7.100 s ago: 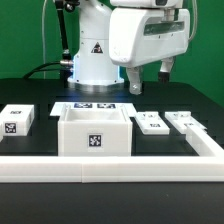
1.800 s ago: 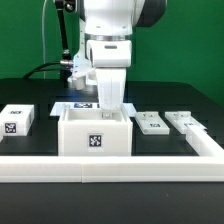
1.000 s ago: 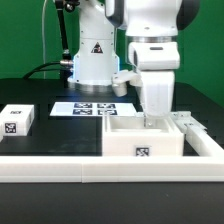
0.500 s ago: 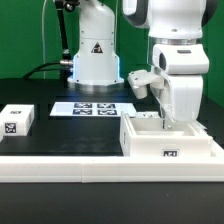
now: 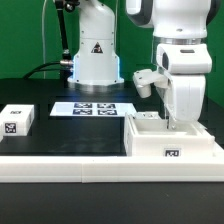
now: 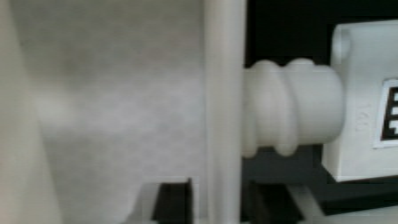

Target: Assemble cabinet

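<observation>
the cabinet body [image 5: 172, 142] has slid far to the exterior view's right, against the border rail [image 5: 60, 166]. my gripper [image 5: 181, 120] dips inside it; i cannot tell whether my jaws are clamped or apart.

Glossy white open-topped plastic cabinet box [image 5: 150, 145]: upright, tag on front wall, exterior view's right. Small white tagged block [image 5: 17, 120]: well apart, left.

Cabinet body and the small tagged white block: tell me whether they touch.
Apart. The exterior view shows the cabinet body at its right and the block at its left, bare black table between them.
</observation>
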`<state>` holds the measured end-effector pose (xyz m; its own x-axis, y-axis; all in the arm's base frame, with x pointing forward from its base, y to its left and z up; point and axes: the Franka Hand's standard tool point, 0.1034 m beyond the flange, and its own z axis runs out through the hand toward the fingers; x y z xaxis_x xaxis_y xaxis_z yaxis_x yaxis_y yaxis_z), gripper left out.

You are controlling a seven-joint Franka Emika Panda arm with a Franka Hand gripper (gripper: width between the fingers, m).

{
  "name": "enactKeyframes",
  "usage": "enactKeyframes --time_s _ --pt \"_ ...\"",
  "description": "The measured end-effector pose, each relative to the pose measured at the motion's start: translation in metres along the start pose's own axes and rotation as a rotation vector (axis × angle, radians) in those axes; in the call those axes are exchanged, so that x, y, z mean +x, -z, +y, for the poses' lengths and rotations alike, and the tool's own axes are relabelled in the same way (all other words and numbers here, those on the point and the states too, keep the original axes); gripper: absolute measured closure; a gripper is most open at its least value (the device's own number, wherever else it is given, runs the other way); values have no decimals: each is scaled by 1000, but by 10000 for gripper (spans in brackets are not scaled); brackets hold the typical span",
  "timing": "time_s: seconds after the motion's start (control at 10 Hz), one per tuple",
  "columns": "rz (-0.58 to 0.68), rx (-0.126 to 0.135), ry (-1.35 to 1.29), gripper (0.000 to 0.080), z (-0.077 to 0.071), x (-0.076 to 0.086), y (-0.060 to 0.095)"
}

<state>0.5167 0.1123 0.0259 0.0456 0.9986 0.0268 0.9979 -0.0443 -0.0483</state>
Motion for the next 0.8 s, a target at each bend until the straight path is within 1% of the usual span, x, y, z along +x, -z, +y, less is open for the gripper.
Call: enactKeyframes --time_s 0.1,0.2,0.4,0.5,0.6,0.7,0.8 --pt "0 0 0 502 0 0 0" --pt "0 0 -1 502 0 0 0" --pt "0 1 -1 201 0 -1 0" --pt "0 1 -1 73 0 -1 0" --pt "0 1 -2 23 0 -1 0" --pt "0 1 -2 23 0 -1 0" --pt "-1 -2 -10 4 -1 -1 1"
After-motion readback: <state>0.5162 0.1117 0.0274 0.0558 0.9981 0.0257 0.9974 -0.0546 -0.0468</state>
